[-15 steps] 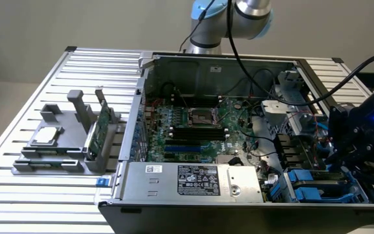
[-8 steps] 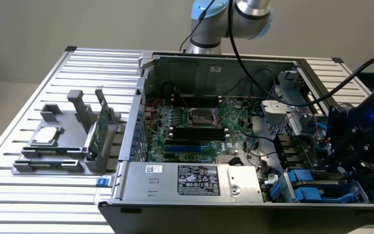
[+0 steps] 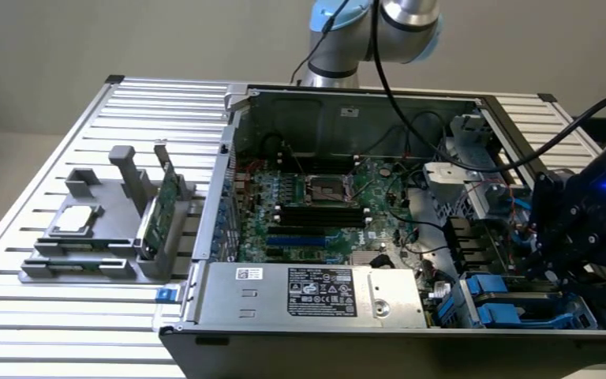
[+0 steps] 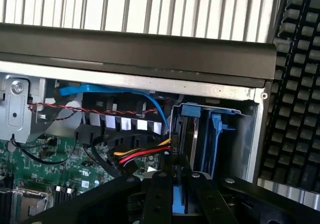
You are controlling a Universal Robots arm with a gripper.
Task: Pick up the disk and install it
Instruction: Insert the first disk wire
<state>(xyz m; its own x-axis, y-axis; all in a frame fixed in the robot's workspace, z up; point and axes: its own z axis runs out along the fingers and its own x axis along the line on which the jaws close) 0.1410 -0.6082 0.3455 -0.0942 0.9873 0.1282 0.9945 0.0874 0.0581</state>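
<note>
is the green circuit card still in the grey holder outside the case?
Yes: the green circuit card stands upright in the grey holder on the slatted table, outside the computer case.

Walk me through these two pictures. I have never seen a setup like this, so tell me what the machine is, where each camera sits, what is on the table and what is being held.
The machine is a single robot arm standing behind a ribbed metal table. One picture comes from a camera off the arm that sees the whole scene. The other comes from a camera on the arm's wrist, looking down past its pincer.

On the table lies an open computer case with its green main board exposed. At the exterior view's left stands a grey holder with a small square chip and a thin green circuit card.

The pincer is down at the case's drive bay, closed, with no disk to be seen between its fingers. The blue disk carriers sit in the bay.
</note>
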